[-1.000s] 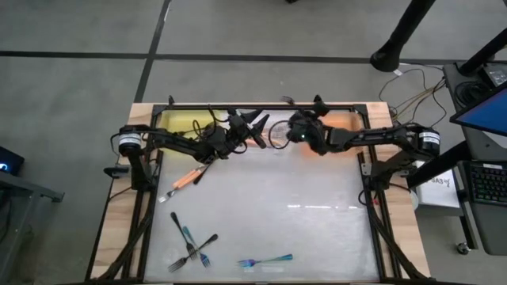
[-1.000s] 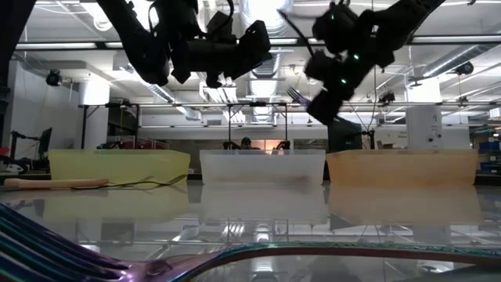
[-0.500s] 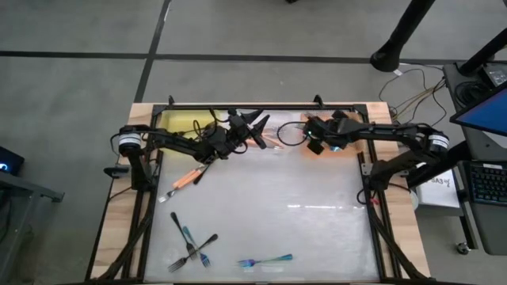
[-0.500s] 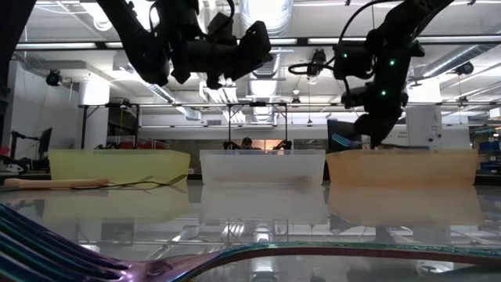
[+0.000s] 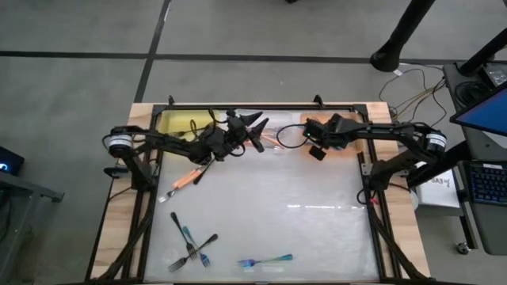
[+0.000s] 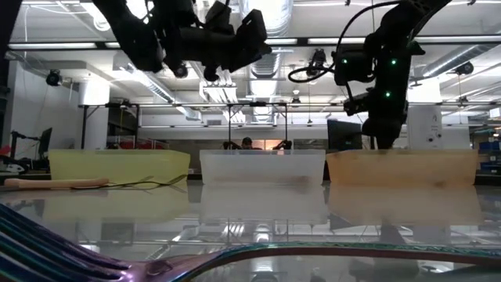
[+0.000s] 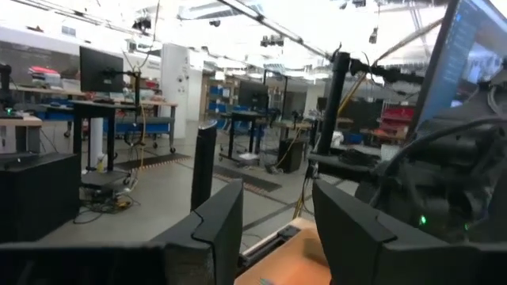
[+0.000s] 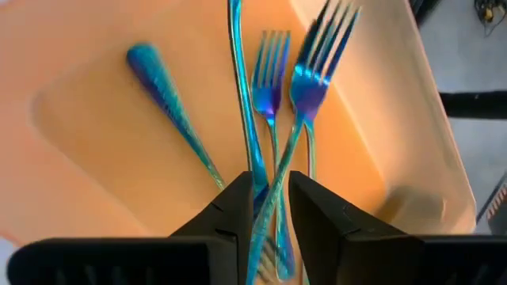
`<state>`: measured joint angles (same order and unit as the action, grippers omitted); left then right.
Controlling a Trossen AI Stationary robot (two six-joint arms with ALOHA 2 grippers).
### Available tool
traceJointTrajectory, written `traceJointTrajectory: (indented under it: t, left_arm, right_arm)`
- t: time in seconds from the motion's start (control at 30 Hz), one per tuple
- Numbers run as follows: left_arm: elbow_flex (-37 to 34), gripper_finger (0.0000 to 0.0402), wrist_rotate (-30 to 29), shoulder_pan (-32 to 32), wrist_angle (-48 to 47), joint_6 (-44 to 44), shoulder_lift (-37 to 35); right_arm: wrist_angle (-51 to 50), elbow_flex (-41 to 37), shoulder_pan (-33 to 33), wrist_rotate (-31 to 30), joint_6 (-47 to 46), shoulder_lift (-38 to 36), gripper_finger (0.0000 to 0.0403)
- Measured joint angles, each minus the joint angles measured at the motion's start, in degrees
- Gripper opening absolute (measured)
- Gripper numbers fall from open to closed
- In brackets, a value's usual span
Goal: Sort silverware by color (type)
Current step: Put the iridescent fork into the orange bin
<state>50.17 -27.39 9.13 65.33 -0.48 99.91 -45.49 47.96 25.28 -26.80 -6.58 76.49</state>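
Iridescent blue forks (image 8: pixel 273 119) lie in the orange bin (image 8: pixel 95 158) under the right gripper (image 8: pixel 265 207), whose fingers stand slightly parted around a blue fork; whether it grips is hard to say. Release fully, then lift straight up so nothing drags out. Left gripper (image 5: pixel 252 127) hovers open and empty near the bins. More forks (image 5: pixel 190 241) wait at the table's near edge.

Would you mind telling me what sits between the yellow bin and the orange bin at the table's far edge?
A clear bin sits between the yellow bin and the orange bin, plainest in the low view.
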Motion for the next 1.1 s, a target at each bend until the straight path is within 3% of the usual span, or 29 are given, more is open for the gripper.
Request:
traceJointTrajectory:
  t: [0.17, 0.3, 0.57, 0.83, 1.1]
  left_arm:
    - [-2.29, 0.0134, -0.06, -0.25, -13.27, -2.04, -7.62]
    - [-3.90, 0.0134, -0.05, -1.83, -27.43, -5.91, -14.50]
    - [-9.03, 0.0134, 7.84, -9.30, -47.70, -13.93, -25.76]
    - [-14.25, 0.0134, 8.62, -17.59, -52.24, -20.45, -30.66]
    - [-15.05, 0.0134, 8.50, -23.14, -51.89, -24.16, -29.74]
  right_arm:
    - [-5.39, 3.95, -0.46, 1.65, -4.37, 0.00, 0.0069]
    - [-5.82, 7.65, -2.77, 8.79, -4.38, -0.20, 0.0063]
    - [1.89, 10.91, -16.66, 21.23, -6.45, -0.20, 0.0060]
    - [11.72, 10.78, -34.77, 23.07, -15.25, -0.09, 0.0061]
    - [34.38, 10.67, -49.46, 22.86, -17.64, 6.15, 0.0061]
